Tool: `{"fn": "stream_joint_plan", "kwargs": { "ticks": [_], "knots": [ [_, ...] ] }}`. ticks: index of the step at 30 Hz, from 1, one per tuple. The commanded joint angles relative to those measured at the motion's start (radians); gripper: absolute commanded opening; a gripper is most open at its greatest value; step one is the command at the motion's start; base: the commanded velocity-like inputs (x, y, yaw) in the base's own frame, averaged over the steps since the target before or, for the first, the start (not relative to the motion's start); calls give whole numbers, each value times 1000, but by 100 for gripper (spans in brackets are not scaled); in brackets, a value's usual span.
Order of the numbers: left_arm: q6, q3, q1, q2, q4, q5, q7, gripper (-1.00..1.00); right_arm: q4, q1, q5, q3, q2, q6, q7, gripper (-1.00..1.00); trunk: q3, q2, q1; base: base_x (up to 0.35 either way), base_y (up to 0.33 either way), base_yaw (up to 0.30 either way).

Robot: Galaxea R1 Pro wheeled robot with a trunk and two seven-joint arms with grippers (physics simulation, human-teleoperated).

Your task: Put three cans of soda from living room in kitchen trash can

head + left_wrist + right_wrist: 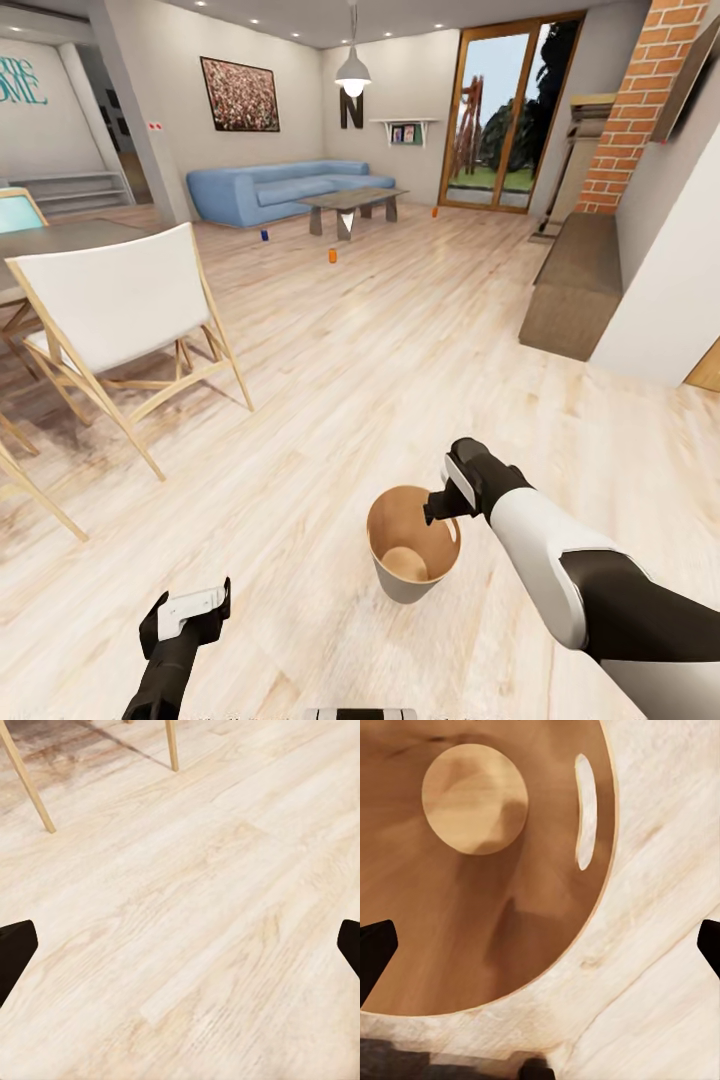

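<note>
- The right pincer (437, 510) hangs at the rim of the tash can (412, 590), its fingers spread wide in the right wrist view; whether it grips the rim cannot be told.
- The left pincer (190, 613) hovers low over the bare wood-plank floor (330, 400), fingers wide apart and holding nothing.
- The tash can stands upright on the floor just in front of the robot; the right wrist view looks down into its tan inside (472, 870).
- A white folding chair (120, 310) stands to the left, beside a grey worktop (60, 240).
- Farther off in the living room, an orange soda can (332, 256) stands on the floor, with a blue can (264, 235) beyond it to the left.
- A second orange can (434, 212) stands near the glass doors (505, 120).
- The low table (352, 200) and the blue sofa (270, 190) lie beyond the cans.
</note>
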Motion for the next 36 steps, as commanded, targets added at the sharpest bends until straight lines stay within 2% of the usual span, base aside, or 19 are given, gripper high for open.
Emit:
{"fn": "stream_joint_plan", "kwargs": {
  "ticks": [1,13,36],
  "knots": [
    [0,0,0,0,0,0,0,100,-1,0,0,0,-1,0,0,100,-2,0,0,0,0,0],
    [-1,0,1,0,0,0,0,100,-10,-1,2,1,-12,0,2,100,-12,0,0,0,0,0],
    [-1,-1,0,0,0,-1,0,100,-14,0,2,1,-12,-16,4,100,-15,0,0,0,0,0]
  ]
}}
